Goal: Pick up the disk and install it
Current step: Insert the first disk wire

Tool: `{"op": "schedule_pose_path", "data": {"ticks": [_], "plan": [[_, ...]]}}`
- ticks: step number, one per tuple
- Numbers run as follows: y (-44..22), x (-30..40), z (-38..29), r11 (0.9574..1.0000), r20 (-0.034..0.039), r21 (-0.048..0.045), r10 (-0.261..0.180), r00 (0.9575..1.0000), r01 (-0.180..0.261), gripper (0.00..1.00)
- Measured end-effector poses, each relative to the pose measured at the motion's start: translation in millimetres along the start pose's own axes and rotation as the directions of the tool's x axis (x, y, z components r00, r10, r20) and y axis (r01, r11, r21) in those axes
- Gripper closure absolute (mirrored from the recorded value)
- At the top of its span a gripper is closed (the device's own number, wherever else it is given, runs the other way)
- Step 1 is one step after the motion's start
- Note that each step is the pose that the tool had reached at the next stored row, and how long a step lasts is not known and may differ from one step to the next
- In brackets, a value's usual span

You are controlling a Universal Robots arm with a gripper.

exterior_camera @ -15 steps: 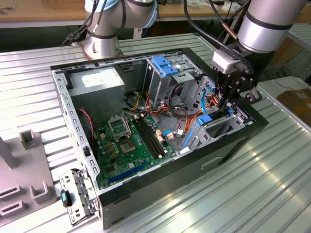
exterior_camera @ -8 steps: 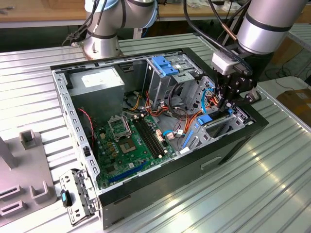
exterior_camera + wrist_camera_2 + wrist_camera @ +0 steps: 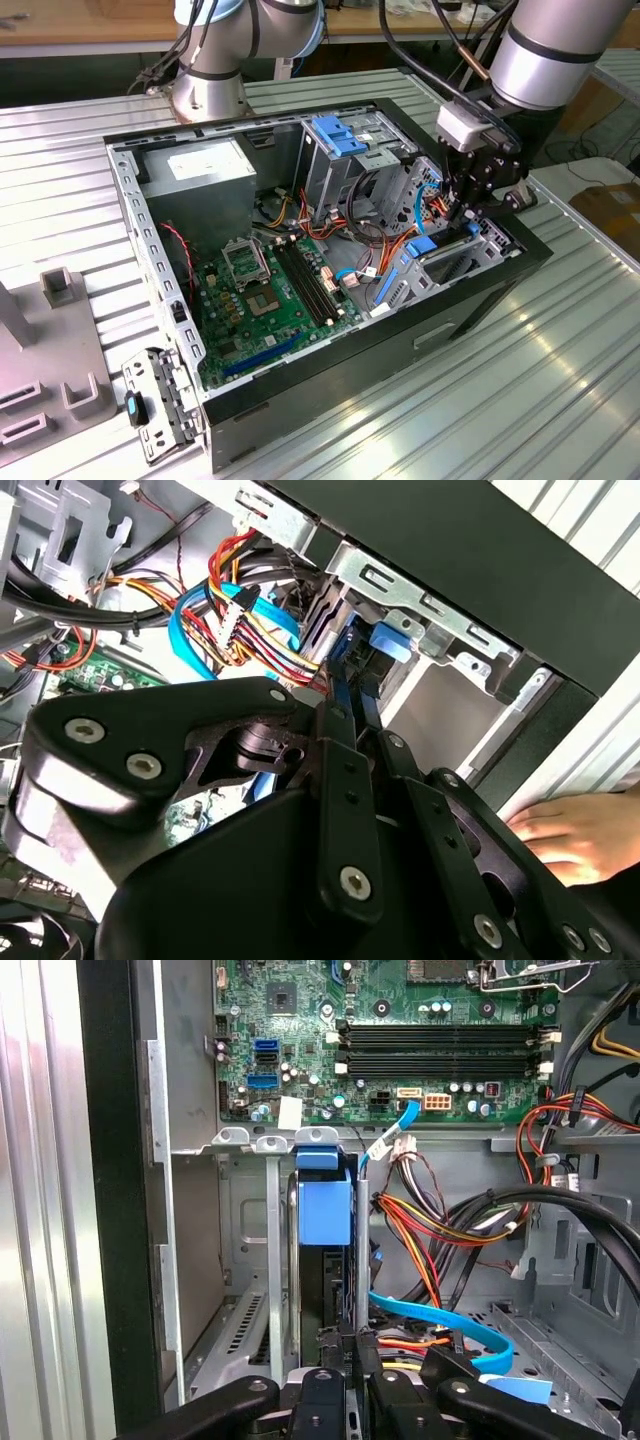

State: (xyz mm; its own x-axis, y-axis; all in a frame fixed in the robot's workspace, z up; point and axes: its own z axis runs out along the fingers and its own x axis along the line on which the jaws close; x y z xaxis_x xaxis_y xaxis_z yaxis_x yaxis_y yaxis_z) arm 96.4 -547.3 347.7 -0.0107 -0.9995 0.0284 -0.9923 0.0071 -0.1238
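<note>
The disk [image 3: 324, 1210] stands on edge in a narrow metal bay of the open computer case [image 3: 480, 300], its light-blue rail end facing the motherboard. In the exterior view the blue end of the disk [image 3: 421, 245] shows at the case's near right corner, just below my gripper [image 3: 462, 215]. My gripper [image 3: 345, 1338] reaches down into the bay, and its black fingers [image 3: 336, 742] close narrowly on the disk's blue-edged end [image 3: 352, 685]. The rest of the drive is hidden in the bay.
Bundles of red, orange and blue cables [image 3: 440, 1260] lie right beside the bay. The green motherboard [image 3: 270, 290], a grey power supply [image 3: 205, 170] and a blue-latched drive cage [image 3: 340, 135] fill the case. A person's hand [image 3: 580, 830] rests outside the case wall.
</note>
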Motion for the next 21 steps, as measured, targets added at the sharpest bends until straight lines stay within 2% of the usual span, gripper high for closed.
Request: {"op": "schedule_pose_path", "data": {"ticks": [15,21], "plan": [[0.2,1.0,1.7,1.0,0.0016,-0.0006,0.0,1.0,0.0,0.84],[0.0,1.1,-0.2,1.0,0.0019,-0.0006,0.0,1.0,0.0,0.84]]}}
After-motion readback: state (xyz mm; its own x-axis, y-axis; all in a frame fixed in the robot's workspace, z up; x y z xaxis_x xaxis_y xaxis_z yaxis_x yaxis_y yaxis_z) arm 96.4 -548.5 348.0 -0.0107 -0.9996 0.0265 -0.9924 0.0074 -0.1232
